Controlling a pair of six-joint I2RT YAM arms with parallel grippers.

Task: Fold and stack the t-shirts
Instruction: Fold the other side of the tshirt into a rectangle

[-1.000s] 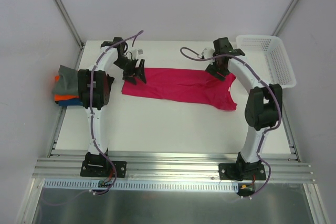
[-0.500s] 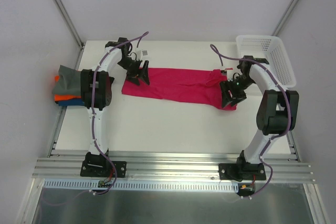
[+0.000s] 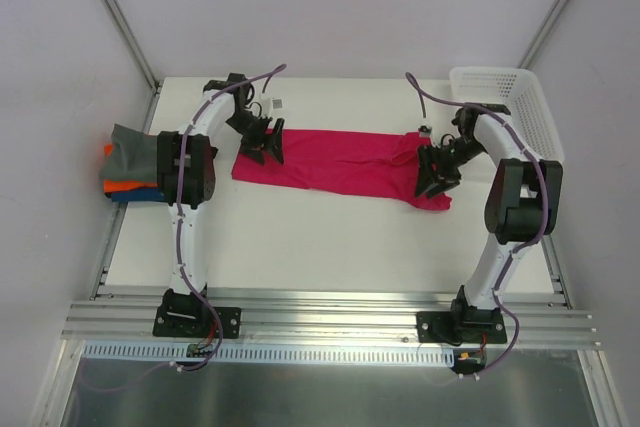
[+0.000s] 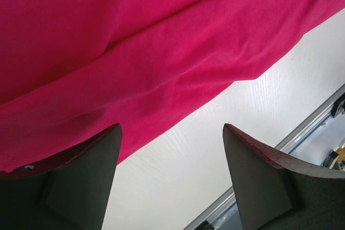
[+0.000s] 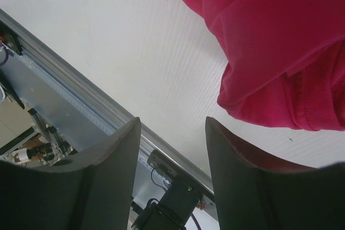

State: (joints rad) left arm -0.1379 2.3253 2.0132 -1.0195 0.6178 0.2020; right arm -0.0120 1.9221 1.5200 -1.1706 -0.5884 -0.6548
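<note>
A magenta-red t-shirt [image 3: 335, 160] lies folded into a long strip across the back of the white table [image 3: 300, 237]. My left gripper [image 3: 262, 145] hangs open over the strip's left end; in the left wrist view the red cloth [image 4: 135, 41] fills the top and nothing is between the fingers. My right gripper [image 3: 432, 175] is open over the strip's right end, where the cloth [image 5: 280, 52] bunches into folds. A stack of folded t-shirts, grey [image 3: 128, 151] on orange and blue, sits at the table's left edge.
A white plastic lattice basket [image 3: 508, 107] stands at the back right corner. An aluminium rail [image 3: 330, 312] runs along the table's near edge, also seen in the right wrist view [image 5: 64, 79]. Grey walls close in the back and sides.
My right gripper swung from the shirt's upper right corner out to its right end and settled slightly lower there. My left gripper stayed nearly still over the left end.
</note>
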